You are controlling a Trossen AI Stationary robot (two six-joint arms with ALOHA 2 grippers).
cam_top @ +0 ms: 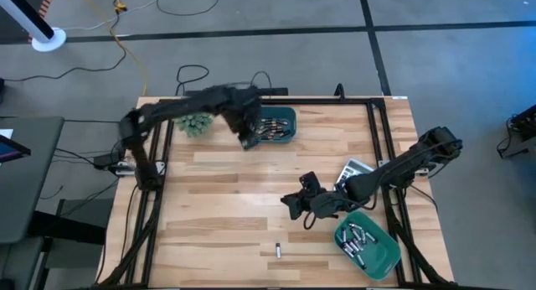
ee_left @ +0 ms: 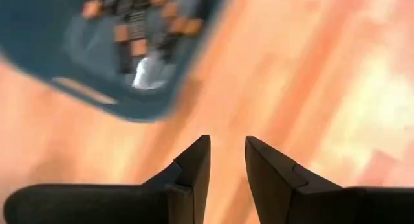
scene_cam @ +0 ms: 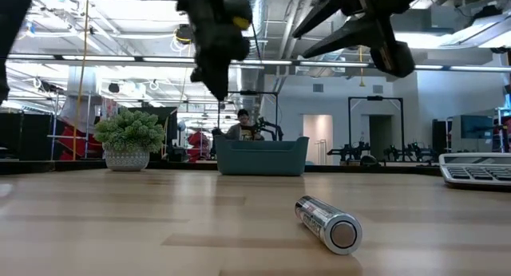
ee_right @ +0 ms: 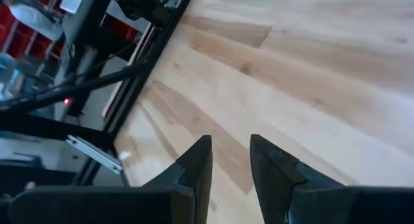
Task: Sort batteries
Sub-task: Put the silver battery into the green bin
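pale planked wood table point(cam_top: 234, 206) bears one glossy silvery cylindrical battery point(scene_cam: 327, 222); both arms' jaws narrowly parted, empty.

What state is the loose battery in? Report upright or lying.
Lying on its side on the table: the battery shows its round end in the low view.

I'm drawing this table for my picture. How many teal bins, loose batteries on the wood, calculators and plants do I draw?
Teal bins: 2, one by the left gripper, one near the right gripper
Loose battery: 1
Calculator: 1
Plant: 1
Total: 5
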